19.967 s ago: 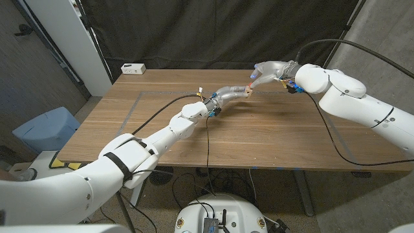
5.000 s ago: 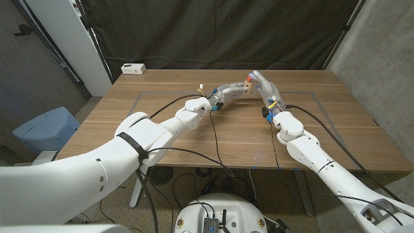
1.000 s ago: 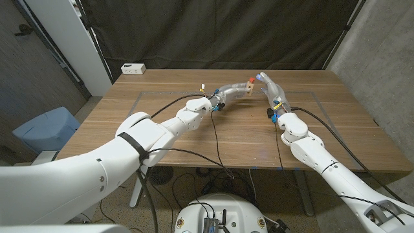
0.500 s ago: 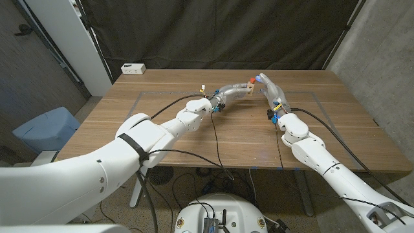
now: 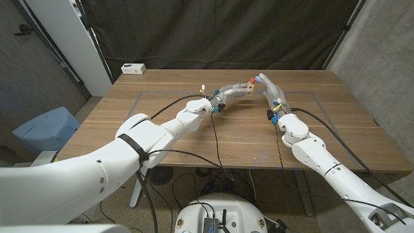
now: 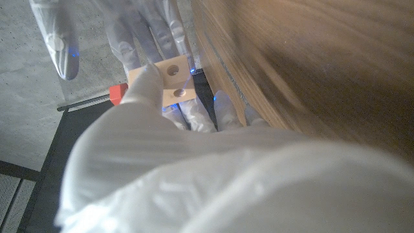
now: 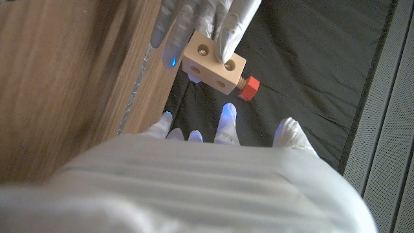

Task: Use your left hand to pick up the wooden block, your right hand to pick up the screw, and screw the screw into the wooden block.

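Observation:
My left hand holds the wooden block above the far middle of the table, pinching it between its fingers. The light block has round holes in its side, and the red-headed screw sticks out of one end. In the left wrist view the block and the screw's red head show past my left hand. My right hand hangs just right of the block with its fingertips spread, a small gap off the screw, holding nothing.
A white box lies at the table's far left corner. Black cables trail from both wrists across the wooden table. A blue bin stands on the floor at the left. A dark curtain hangs behind.
Five seconds ago my right hand's fingers were at the screw; now they stand slightly off to the right. Over the last second nothing has visibly moved.

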`<action>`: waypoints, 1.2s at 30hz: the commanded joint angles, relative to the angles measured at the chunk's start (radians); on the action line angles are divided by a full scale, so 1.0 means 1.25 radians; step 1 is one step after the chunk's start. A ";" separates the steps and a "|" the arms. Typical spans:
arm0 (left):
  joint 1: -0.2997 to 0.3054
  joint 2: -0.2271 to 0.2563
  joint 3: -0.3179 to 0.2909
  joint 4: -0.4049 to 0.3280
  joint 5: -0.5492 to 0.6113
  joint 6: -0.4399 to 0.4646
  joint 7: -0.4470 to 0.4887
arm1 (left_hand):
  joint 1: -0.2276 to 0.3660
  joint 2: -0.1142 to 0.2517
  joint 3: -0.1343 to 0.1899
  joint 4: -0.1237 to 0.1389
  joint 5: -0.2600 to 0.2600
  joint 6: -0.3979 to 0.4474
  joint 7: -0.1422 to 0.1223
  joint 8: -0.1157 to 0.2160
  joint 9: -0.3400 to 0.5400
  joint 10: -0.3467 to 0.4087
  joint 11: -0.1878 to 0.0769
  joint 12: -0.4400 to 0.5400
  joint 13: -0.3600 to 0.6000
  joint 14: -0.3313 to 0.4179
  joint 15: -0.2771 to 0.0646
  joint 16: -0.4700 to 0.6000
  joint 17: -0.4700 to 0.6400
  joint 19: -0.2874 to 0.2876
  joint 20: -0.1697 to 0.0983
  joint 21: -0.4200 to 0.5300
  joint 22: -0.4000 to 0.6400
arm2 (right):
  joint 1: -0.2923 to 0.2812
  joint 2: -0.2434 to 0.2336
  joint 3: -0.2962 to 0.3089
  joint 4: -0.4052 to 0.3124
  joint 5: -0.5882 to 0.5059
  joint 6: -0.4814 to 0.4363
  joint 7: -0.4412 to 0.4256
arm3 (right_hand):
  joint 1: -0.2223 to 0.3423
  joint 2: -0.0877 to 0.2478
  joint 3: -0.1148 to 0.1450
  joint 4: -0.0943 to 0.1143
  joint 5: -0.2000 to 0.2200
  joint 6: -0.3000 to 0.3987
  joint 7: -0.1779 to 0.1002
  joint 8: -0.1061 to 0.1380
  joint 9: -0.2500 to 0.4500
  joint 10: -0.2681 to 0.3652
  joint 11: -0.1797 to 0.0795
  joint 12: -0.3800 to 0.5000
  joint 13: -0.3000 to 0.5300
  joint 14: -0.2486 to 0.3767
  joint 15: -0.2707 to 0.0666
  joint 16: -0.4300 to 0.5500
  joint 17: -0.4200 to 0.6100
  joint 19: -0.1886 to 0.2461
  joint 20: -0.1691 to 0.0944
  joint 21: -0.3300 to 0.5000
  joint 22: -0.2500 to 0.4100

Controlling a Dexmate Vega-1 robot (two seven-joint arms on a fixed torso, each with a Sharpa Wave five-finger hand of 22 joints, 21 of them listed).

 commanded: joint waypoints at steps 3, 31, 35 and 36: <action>-0.001 -0.003 0.002 0.002 0.001 0.015 0.007 | -0.006 0.000 0.005 0.000 0.004 0.010 0.000 0.008 0.004 -0.001 0.004 0.005 0.001 -0.003 -0.051 0.001 0.001 -0.007 0.000 0.003 0.003 | -0.006 -0.006 -0.001 -0.014 -0.007 -0.007 -0.005 | -0.007 0.002 -0.004 0.001 0.002 0.008 0.001 0.005 0.001 -0.005 0.003 0.001 0.001 -0.009 0.000 0.001 0.003 -0.008 0.002 0.005 0.002; -0.007 -0.006 0.006 0.004 0.003 0.031 0.016 | -0.006 0.000 0.006 0.000 0.004 0.011 0.001 0.008 0.004 -0.002 0.004 0.005 0.001 -0.003 -0.052 0.001 0.001 -0.007 0.000 0.004 0.003 | -0.011 -0.007 -0.006 -0.019 -0.010 -0.011 -0.003 | -0.009 0.007 -0.002 -0.001 0.003 0.014 0.002 0.006 0.001 -0.002 0.001 0.003 0.001 -0.008 -0.001 0.003 0.002 -0.007 0.002 0.006 0.002; -0.009 -0.006 0.007 0.005 0.003 0.037 0.019 | -0.006 0.000 0.006 0.000 0.004 0.008 0.000 0.007 0.004 -0.001 0.004 0.005 0.001 -0.003 -0.051 0.001 0.001 -0.006 0.000 0.004 0.003 | -0.012 -0.008 -0.006 -0.022 -0.011 -0.013 -0.004 | -0.009 0.008 -0.002 -0.001 0.003 0.014 0.002 0.006 0.001 -0.001 0.000 0.004 0.001 -0.009 -0.001 0.003 0.002 -0.006 0.002 0.006 0.002; -0.010 -0.007 0.007 0.005 0.003 0.039 0.020 | -0.006 0.000 0.006 0.000 0.004 0.008 0.000 0.007 0.004 -0.001 0.004 0.005 0.001 -0.003 -0.051 0.001 0.001 -0.007 0.000 0.004 0.003 | -0.012 -0.008 -0.006 -0.022 -0.011 -0.013 -0.004 | -0.009 0.008 -0.002 -0.001 0.003 0.014 0.002 0.006 0.001 -0.001 0.000 0.004 0.001 -0.008 -0.001 0.003 0.002 -0.006 0.002 0.006 0.002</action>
